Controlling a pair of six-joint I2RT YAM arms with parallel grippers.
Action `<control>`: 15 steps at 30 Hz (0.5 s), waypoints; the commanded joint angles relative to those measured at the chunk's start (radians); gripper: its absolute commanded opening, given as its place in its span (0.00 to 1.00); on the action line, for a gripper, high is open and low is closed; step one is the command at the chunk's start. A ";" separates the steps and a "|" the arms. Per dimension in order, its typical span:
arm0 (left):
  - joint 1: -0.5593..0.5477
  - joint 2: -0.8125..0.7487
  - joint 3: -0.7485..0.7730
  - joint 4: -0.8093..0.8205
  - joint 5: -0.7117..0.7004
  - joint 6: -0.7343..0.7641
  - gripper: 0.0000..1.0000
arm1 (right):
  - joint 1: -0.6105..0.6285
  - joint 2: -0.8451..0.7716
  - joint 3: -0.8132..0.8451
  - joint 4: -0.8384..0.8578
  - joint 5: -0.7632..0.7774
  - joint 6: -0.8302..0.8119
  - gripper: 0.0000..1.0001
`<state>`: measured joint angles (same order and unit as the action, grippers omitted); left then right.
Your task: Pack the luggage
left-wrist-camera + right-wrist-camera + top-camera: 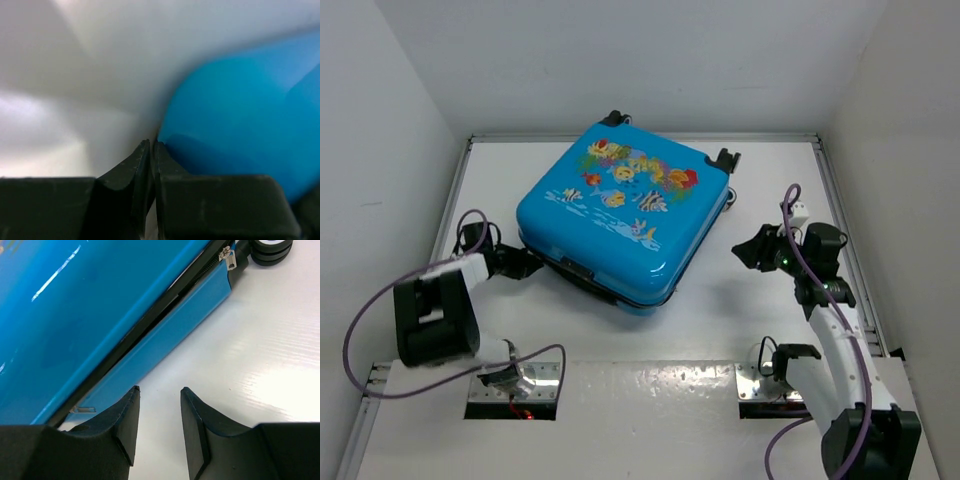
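The left gripper [151, 144] has its jaws pinched together on nothing I can see, the luggage [620, 215] just right of its tips. The right gripper [160, 392] stands part-open and empty, the luggage on its left.

Top view: bright, even, diffuse from overhead; faint soft shadow beneath the luggage [620, 215] at its near side; pale sheen on the table [720, 310] along the near edge; sharp except for the motion-blurred left arm.
Left wrist view: heavily out of focus, luggage reduced to a blue smear, walls [75, 60] to grey gradients.
Right wrist view: crisp; streaked glare on the luggage's blue side, white bloom on the table at right.
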<state>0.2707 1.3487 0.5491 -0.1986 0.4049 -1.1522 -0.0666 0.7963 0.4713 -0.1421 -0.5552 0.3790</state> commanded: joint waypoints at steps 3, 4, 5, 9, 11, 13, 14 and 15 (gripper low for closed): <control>-0.048 0.191 0.205 0.468 0.107 -0.191 0.13 | -0.019 0.021 0.006 0.019 -0.026 -0.049 0.38; -0.069 0.245 0.250 0.510 0.107 -0.213 0.13 | -0.021 0.030 0.006 0.024 -0.032 -0.049 0.38; -0.080 0.271 0.277 0.522 0.107 -0.213 0.13 | -0.021 0.032 0.007 0.032 -0.034 -0.051 0.38; -0.102 0.366 0.431 0.533 0.048 -0.196 0.13 | -0.021 0.049 0.016 0.041 -0.037 -0.051 0.37; -0.084 0.375 0.508 0.483 0.006 -0.123 0.33 | -0.019 0.050 0.023 0.036 -0.034 -0.067 0.37; -0.047 0.362 0.531 0.447 -0.005 -0.067 0.41 | -0.021 0.041 0.024 0.030 -0.012 -0.080 0.37; -0.032 0.350 0.544 0.389 -0.014 -0.005 0.44 | -0.021 0.029 0.026 0.019 -0.006 -0.103 0.37; -0.016 0.319 0.545 0.357 -0.023 0.040 0.49 | -0.021 0.027 0.023 0.012 0.014 -0.107 0.37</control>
<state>0.2260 1.7473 1.0611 0.1493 0.3744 -1.2232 -0.0830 0.8425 0.4717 -0.1444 -0.5705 0.3252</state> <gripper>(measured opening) 0.453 0.370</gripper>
